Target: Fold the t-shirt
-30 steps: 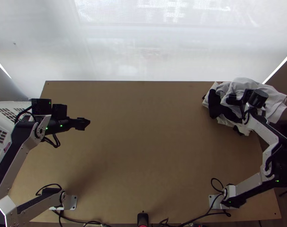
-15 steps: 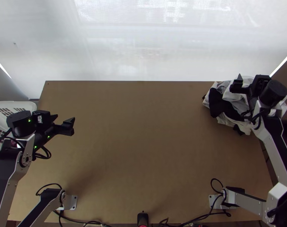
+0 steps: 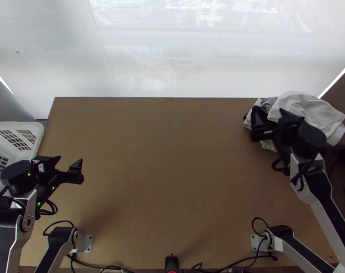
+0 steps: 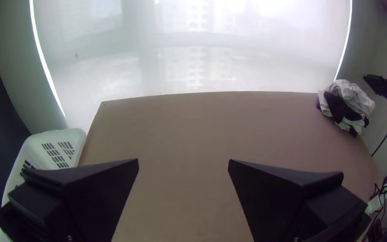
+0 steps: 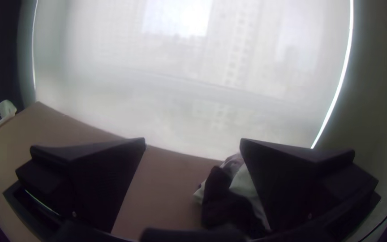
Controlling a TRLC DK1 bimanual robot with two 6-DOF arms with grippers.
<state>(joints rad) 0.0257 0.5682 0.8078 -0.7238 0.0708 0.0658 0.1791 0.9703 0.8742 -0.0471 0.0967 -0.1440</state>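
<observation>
Shifted: L gripper (image 3: 70, 159) & R gripper (image 3: 267, 120) both came twd table's (image 3: 172, 191) near edge vs. prev. frame; R one also went a bit twd mid.
L gripper: fingers wide apart, nothing btwn; was over table's L side, nr basket (image 3: 39, 133).
R gripper: fingers also spread, gripping nothing; was above cloth pile (image 3: 315, 109), on its near side; contact w/ cloth: couldn't tell.
Cloth pile: white & blk, bunched, at table's far R corner; which pc. was the shirt: couldn't tell.
Basket: white, at table's L edge.
</observation>
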